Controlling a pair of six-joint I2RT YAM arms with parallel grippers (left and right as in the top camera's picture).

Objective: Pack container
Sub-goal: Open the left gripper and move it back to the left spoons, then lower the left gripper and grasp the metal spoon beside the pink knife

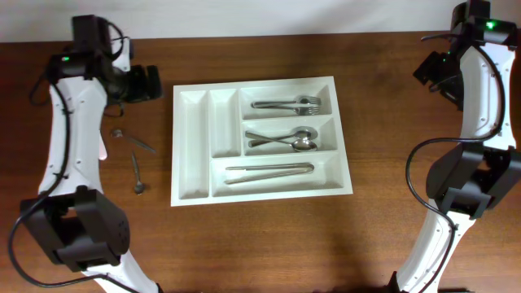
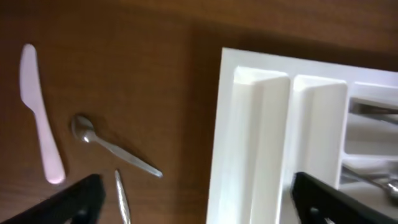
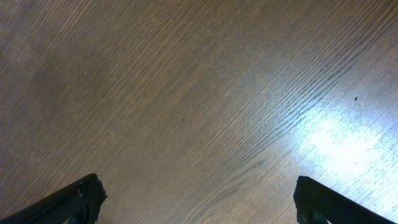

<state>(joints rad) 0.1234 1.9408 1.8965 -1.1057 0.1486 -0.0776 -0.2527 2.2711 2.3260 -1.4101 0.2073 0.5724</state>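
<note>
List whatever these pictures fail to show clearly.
- Pink knife: overhead, the left arm covers nearly all of it.
- One small spoon: left wrist view, cut off by the bottom edge.
- Cutlery in the container: overhead, too small to count stacked pieces; left wrist view, blurred and cut by the right edge.
- Right claw: right wrist view, only fingertips show above the table.

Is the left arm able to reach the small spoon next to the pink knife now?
Probably yes. The left gripper is open and empty, close by that spoon, which lies bare on the table, apart from the pink knife and the container. Nothing covers it.
</note>
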